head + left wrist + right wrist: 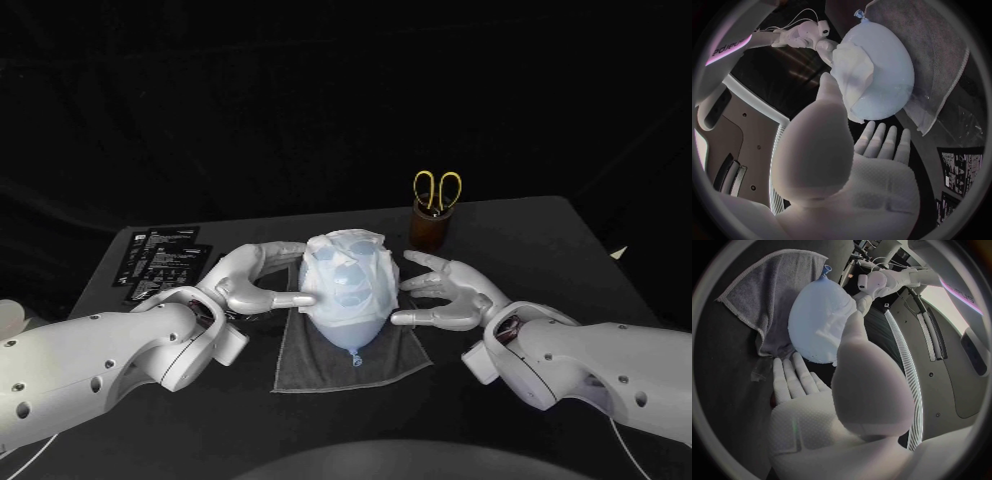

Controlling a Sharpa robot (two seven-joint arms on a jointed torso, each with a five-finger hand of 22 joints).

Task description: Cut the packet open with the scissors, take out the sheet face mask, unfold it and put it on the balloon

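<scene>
Flanking the balloon on its grey towel, left hand and right hand have fingers spread, gripping nothing, probably to steady it and smooth the sheet face mask already draped over it.

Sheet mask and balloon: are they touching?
Touching. The head view shows the sheet mask draped flush over the balloon, its cut-outs showing balloon beneath.

The black table is viewed downward from the head. Wrist cameras are set close behind the silver left hand and right hand; the pale blue balloon is shared throughout.
</scene>
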